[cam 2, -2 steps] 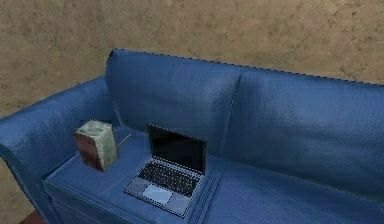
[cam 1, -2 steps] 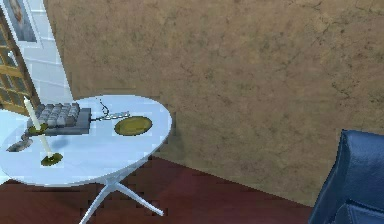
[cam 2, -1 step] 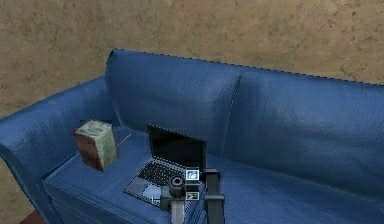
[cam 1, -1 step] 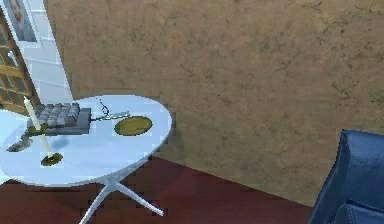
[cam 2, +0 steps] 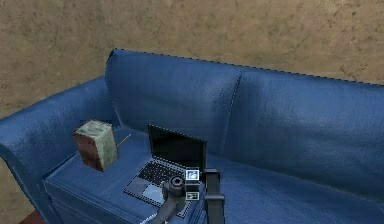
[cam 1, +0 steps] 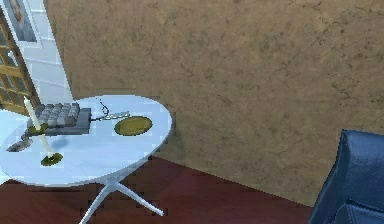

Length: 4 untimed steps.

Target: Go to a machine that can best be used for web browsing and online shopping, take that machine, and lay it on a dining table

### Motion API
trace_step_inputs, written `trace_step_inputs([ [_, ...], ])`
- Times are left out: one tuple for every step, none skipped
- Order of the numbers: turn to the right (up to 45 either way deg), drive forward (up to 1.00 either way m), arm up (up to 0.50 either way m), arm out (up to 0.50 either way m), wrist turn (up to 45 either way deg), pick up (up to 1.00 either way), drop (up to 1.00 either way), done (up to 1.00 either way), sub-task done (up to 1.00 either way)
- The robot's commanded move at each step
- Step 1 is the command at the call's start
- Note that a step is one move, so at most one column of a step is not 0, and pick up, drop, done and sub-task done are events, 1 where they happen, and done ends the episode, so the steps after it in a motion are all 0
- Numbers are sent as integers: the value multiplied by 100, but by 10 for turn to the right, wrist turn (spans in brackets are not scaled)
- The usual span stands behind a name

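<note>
**Laptop on the sofa seat, gripper low in front of it**

In the arm side view the laptop (cam 2: 168, 162) sits on the end seat cushion of a blue sofa (cam 2: 280, 120), its lid raised and the dark screen facing the camera. At the laptop's 9 o'clock, just beside it on the same cushion, stands a small greenish-tan box (cam 2: 96, 145). Past the box the sofa's padded armrest closes that side. At the laptop's 3 o'clock the seat runs on bare, with plenty of free cushion. The keyboard's near edge lies close to the cushion's front edge.

The arm (cam 2: 213, 200) comes up from 6 o'clock, and the gripper (cam 2: 168, 200) sits at the laptop's 6 o'clock, overlapping the keyboard's near corner. Because the laptop lies on the cushion right behind the fingers, I cannot tell whether the gripper holds anything.

In the forward view a white table (cam 1: 100, 150) on splayed legs stands at 8 o'clock, against a tan wall (cam 1: 230, 80). A gold dish (cam 1: 132, 125) lies near its rim on the wall side. A grey keyed device (cam 1: 62, 117) and a candle (cam 1: 31, 115) stand towards 9 o'clock. The near right part of the tabletop is bare. Dark red floor (cam 1: 200, 195) lies open between the table and the blue sofa arm at 4 o'clock
</note>
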Motion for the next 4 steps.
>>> trace_step_inputs([
  [0, 0, 0, 0, 450, 0, 0, 0, 0],
  [0, 0, 0, 0, 450, 0, 0, 0, 0],
  [0, 0, 0, 0, 450, 0, 0, 0, 0],
  [0, 0, -30, 0, 0, 0, 0, 0, 0],
])
